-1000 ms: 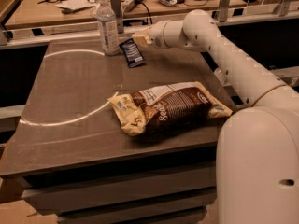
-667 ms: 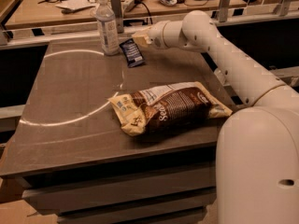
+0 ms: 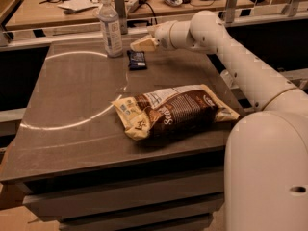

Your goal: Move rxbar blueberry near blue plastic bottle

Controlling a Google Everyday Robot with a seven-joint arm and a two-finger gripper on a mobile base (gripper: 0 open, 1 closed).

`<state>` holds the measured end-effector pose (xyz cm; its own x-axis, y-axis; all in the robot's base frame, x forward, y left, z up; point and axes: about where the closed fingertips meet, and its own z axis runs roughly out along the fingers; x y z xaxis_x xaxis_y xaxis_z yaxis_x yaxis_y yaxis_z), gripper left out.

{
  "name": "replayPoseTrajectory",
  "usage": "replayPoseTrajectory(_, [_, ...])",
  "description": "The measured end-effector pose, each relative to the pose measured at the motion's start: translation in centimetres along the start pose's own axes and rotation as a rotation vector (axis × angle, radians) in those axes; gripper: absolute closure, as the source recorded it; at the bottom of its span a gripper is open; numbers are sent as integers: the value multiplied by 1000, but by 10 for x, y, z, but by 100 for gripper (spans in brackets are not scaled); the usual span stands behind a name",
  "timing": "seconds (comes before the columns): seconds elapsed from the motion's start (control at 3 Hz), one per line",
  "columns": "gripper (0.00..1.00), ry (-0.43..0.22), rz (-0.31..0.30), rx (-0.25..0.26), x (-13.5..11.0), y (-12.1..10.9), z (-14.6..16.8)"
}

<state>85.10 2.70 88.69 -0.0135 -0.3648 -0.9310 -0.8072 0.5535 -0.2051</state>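
The rxbar blueberry (image 3: 137, 60), a small dark navy wrapper, lies flat on the grey table (image 3: 72, 95) at the back. It is just right of the blue plastic bottle (image 3: 109, 28), a tall clear bottle with a white cap standing upright. My gripper (image 3: 141, 44) hovers just above and to the right of the bar, at the end of the white arm (image 3: 231, 47) that reaches in from the right. The gripper does not appear to touch the bar.
A large brown-and-cream snack bag (image 3: 173, 110) lies on the table's front right. A white curved line (image 3: 72, 124) runs across the tabletop. Behind the table a desk (image 3: 82, 6) holds cluttered items. My robot's white body (image 3: 267, 172) fills the lower right.
The bar was tilted against the gripper's tip. It now lies flat on the table, slightly nearer, and sits apart from the gripper. The bottle and bag have not moved.
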Motion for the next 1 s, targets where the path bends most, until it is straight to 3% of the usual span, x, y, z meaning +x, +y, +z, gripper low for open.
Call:
replayPoseTrajectory(0.33, [0,-3,0,28,-1,-14,-25])
replayPoseTrajectory(0.67, [0,-30,-26,87,-12,-32,-82])
replayPoseTrajectory(1.0, [0,-74,-39,180,-18,-46,-125])
